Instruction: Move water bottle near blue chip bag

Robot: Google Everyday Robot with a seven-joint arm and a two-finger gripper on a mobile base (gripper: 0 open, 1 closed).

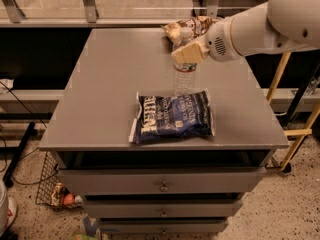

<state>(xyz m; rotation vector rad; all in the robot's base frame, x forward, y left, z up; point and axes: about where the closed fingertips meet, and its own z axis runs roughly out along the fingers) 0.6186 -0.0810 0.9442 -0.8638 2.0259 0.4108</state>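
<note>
The arm is chunky, smooth and white, with a round patch of tiny holes at the wrist and a cream-tan gripper right at the top of the water bottle.

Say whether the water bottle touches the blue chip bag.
Cannot tell. Camera view: the water bottle stands behind the blue chip bag, base hidden by its edge; the gripper holds the bottle around its upper part.
</note>
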